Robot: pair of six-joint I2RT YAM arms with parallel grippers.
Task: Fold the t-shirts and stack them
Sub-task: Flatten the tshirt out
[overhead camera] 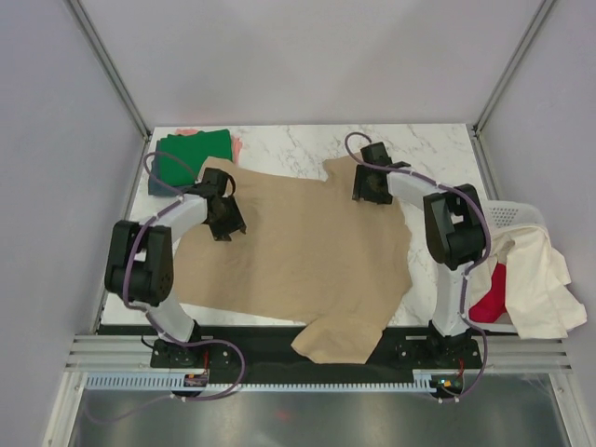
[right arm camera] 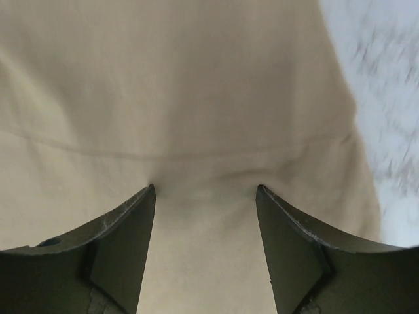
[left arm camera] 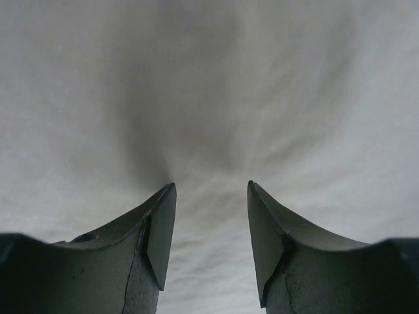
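Note:
A large tan t-shirt [overhead camera: 298, 247] lies spread over the marble table, one sleeve hanging over the near edge. My left gripper [overhead camera: 224, 226] points down onto its left part. In the left wrist view the left gripper [left arm camera: 211, 187] is open, its fingertips [left arm camera: 169, 191] over wrinkled cloth [left arm camera: 209, 98] that looks grey there. My right gripper [overhead camera: 365, 192] is moving just over the shirt's far right part. Seen from the right wrist, that gripper [right arm camera: 205, 188] is open, tips just over the tan cloth [right arm camera: 196, 98] just below a seam. A folded green t-shirt [overhead camera: 194, 154] lies at the back left.
Beneath the green t-shirt show a dark blue-grey one [overhead camera: 157, 185] and a salmon-pink edge [overhead camera: 237, 145]. A white mesh basket [overhead camera: 510, 216] at the table's right edge holds a cream t-shirt [overhead camera: 538, 279] and a red one [overhead camera: 490, 300]. Bare marble [right arm camera: 386, 98] lies right of the tan cloth.

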